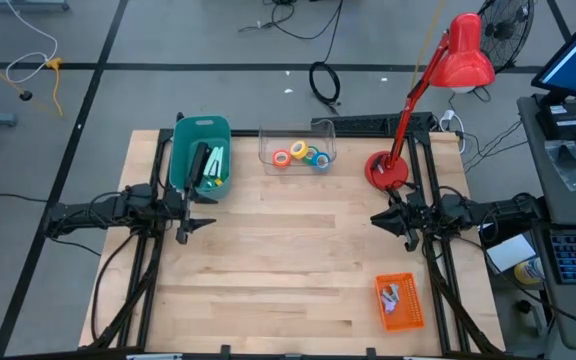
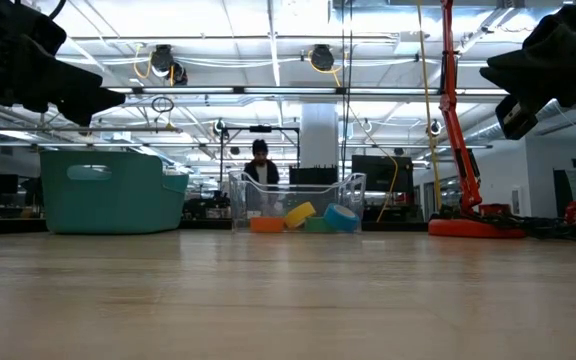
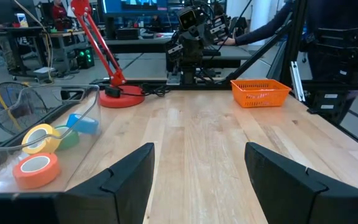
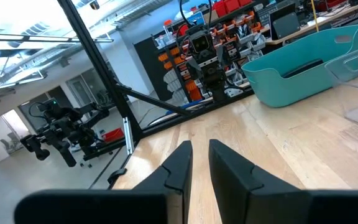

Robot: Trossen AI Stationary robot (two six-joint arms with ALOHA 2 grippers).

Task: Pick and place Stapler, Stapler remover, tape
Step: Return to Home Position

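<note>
Orange (image 1: 282, 158), yellow (image 1: 298, 150), green (image 1: 310, 155) and blue (image 1: 321, 160) tape rolls lie in a clear container (image 1: 298, 133) at the table's far middle; the low view shows them resting on its floor (image 2: 300, 214). A dark long thing, perhaps the stapler (image 1: 199, 165), lies in the teal bin (image 1: 182, 135) at the far left. A small pale thing, perhaps the stapler remover (image 1: 391, 295), lies in the orange basket (image 1: 415, 300) at the near right. My left gripper (image 3: 197, 149) hovers open at the left side, my right gripper (image 4: 201, 146) shut at the right side; both are level and hold nothing.
A red desk lamp stands with its base (image 1: 386, 170) on the far right of the table, its arm (image 1: 418, 85) rising over that corner. The middle of the wooden table (image 1: 288, 260) lies between the two grippers. A person shows in the room behind the clear container (image 2: 259, 160).
</note>
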